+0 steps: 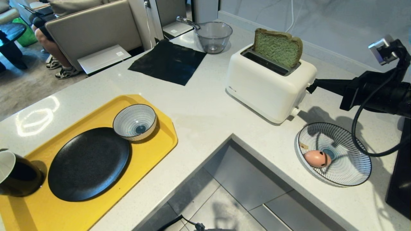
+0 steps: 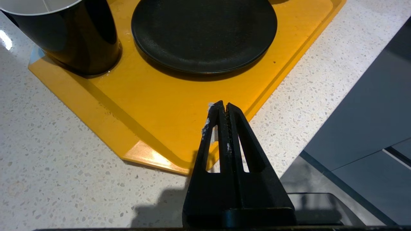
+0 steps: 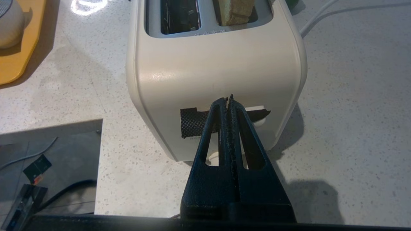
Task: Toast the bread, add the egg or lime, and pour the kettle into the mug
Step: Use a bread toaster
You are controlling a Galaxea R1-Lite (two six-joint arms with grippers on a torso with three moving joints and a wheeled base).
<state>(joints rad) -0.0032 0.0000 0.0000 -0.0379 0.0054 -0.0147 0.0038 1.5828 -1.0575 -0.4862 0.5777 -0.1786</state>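
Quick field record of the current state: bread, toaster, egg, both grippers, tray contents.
bread: standing in the toaster's rear slot, sticking well up
toaster: white, front slot empty
right gripper: shut, tips at the lever on the toaster's end
left gripper: shut, idle above the yellow tray
egg: in the large striped bowl
tray contents: black plate, small striped bowl, mug

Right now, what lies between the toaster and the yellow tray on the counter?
Nothing: in the head view the stretch of white counter between the toaster and the yellow tray is bare. The black mat lies farther back.
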